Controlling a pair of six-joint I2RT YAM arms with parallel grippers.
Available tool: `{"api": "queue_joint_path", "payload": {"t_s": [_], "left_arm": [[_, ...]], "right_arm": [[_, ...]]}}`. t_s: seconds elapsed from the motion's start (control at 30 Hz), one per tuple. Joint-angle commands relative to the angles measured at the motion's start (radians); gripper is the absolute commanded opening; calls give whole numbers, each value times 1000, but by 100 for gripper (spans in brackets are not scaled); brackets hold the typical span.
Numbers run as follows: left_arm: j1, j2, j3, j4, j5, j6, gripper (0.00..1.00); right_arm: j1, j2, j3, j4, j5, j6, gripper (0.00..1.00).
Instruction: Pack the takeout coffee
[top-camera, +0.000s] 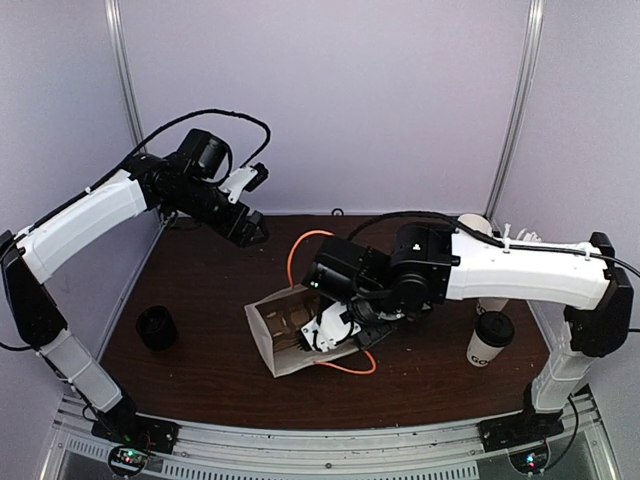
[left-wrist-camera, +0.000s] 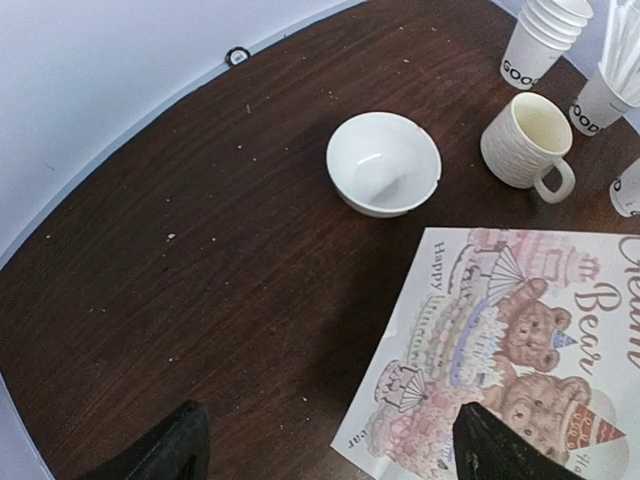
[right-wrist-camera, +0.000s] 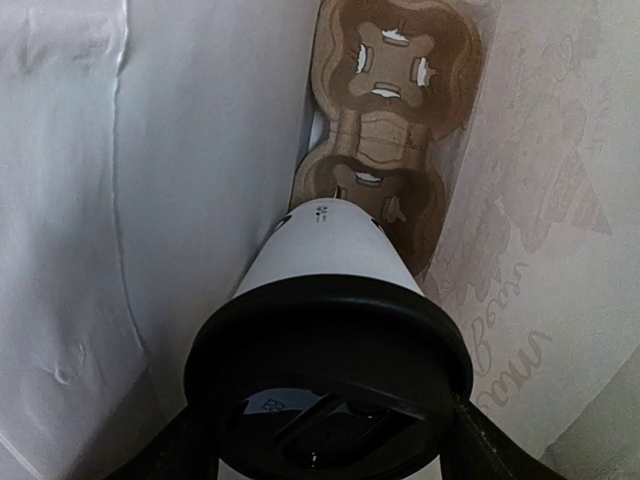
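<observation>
Rt wrist: black lid (right-wrist-camera: 330, 400) fills the near frame, capping the takeout cup (right-wrist-camera: 325, 255) pinched in the rt gripper (right-wrist-camera: 325, 445), one finger each side. Cup's long axis runs straight away from lens, base first, toward the cardboard carrier (right-wrist-camera: 385, 120) deep in the paper bag (right-wrist-camera: 150, 200); bag walls crowd both sides. Lt wrist: lt gripper (left-wrist-camera: 325, 450) spread wide, nothing held, over the table (left-wrist-camera: 200, 250); bowl (left-wrist-camera: 383, 163) and mug (left-wrist-camera: 525, 140) beyond, bag edge by one finger. Top: bag stands mid-table; second cup (top-camera: 490, 340) upright near rt edge.
</observation>
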Motion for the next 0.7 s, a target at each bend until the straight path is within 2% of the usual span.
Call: {"api": "queue_joint_path", "payload": {"t_s": [0.0, 0.5, 0.67], "left_arm": [[61, 24, -35, 135, 72, -25, 87], [71, 131, -76, 211, 400, -46, 83], [70, 122, -97, 222, 438, -50, 82]], "right_arm": [[19, -58, -68, 69, 36, 6, 64], [-19, -33, -147, 248, 162, 31, 64], [-39, -14, -147, 268, 158, 41, 64]]}}
